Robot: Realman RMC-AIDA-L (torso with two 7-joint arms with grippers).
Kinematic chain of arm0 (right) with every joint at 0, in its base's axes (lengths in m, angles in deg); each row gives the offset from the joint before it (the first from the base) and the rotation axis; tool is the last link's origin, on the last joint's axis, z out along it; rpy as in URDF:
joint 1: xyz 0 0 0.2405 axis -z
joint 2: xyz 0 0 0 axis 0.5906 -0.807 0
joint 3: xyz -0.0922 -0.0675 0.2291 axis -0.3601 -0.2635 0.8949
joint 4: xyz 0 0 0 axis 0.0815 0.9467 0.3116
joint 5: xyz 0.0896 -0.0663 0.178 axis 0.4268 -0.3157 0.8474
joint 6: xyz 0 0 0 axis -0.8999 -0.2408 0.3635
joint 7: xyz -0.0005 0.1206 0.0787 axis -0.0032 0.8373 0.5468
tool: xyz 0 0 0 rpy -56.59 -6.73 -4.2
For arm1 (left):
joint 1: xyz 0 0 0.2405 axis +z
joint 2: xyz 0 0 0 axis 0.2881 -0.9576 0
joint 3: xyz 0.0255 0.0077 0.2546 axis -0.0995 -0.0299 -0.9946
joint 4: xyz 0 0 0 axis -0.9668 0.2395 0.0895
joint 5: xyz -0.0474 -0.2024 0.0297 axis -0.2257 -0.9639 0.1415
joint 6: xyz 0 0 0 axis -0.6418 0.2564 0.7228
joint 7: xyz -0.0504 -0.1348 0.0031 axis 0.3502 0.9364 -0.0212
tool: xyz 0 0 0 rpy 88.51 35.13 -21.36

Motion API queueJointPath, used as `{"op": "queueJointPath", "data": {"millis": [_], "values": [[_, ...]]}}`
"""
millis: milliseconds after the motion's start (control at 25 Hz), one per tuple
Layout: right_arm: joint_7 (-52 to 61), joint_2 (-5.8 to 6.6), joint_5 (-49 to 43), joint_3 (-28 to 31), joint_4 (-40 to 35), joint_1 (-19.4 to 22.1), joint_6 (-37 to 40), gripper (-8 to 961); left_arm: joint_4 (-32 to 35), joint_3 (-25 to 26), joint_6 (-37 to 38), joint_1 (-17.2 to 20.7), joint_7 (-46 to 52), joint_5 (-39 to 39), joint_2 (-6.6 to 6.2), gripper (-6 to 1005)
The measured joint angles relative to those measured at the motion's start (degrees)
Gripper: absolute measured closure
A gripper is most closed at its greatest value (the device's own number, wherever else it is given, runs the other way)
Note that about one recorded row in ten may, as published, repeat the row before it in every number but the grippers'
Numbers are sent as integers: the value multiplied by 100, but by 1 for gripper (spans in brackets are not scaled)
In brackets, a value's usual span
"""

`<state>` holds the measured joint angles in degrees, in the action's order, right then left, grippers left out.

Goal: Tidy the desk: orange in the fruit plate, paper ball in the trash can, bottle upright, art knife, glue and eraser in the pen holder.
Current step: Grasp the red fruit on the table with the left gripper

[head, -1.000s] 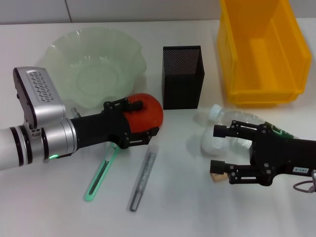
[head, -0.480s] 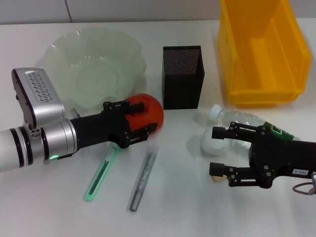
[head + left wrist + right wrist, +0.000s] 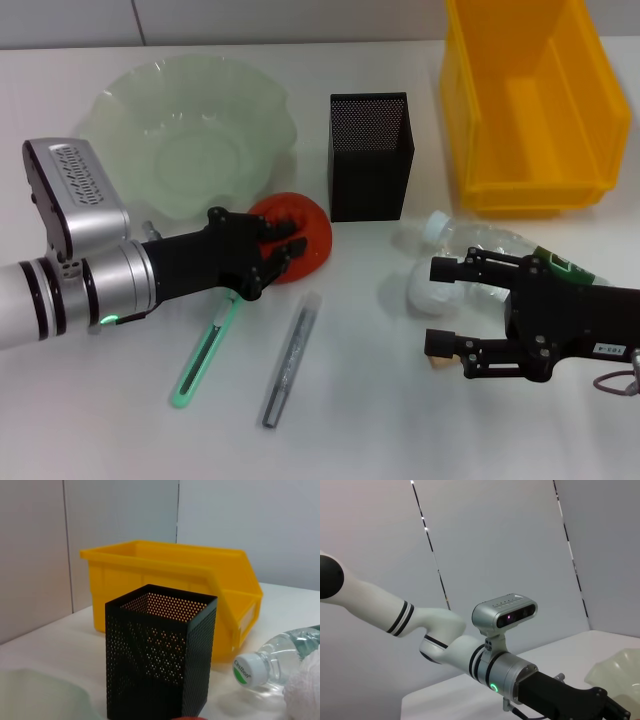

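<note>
You are looking at one of each thing on the white table (image 3: 80, 420): one orange (image 3: 300, 228), one fruit plate (image 3: 190, 135), one pen holder (image 3: 369, 155), one trash can (image 3: 530, 105), one bottle (image 3: 480, 250), one paper ball (image 3: 432, 288), one art knife (image 3: 203, 353), one glue (image 3: 290, 358) and one eraser (image 3: 438, 358). Your left gripper (image 3: 272, 250) is closing its jaws over the orange and hiding its near half; the fruit plate is sitting just beyond these jaws and the pen holder beside them. The art knife is lying partly under that gripper, its top end hidden, and the glue is lying just beside it. Your right gripper (image 3: 450, 305) is hovering with its jaws spread open; the paper ball is sitting between them, the lying bottle is running partly under the upper jaw, and the eraser is peeking out beneath the lower jaw, mostly hidden. The trash can is being cut off by the picture's edges.
</note>
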<state>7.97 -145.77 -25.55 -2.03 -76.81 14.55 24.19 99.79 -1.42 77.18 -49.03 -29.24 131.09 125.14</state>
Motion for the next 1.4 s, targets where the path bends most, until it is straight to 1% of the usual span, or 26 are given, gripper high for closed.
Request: {"op": "queueJointPath", "data": {"millis": [240,360,440,560,760,1040,1200,1400], "values": [[7,0,4,0,67,-7,12,120,2,8,-4,28,-7,0,0,806],[9,0,4,0,68,-13,14,120,2,17,39,32,10,-16,0,805],[10,0,4,0,67,-9,17,120,3,13,201,54,19,-160,0,805],[12,0,7,0,66,10,39,120,33,30,454,90,109,-276,-2,834],[14,0,46,0,76,44,46,120,130,-1,561,110,413,-298,-25,881],[15,7,47,0,132,49,56,120,144,-3,611,152,382,-298,-23,868],[14,9,48,0,135,47,57,120,144,-79,720,172,167,-264,-12,860],[14,9,48,0,136,47,56,120,143,-231,781,202,-193,-291,-2,775]]}}
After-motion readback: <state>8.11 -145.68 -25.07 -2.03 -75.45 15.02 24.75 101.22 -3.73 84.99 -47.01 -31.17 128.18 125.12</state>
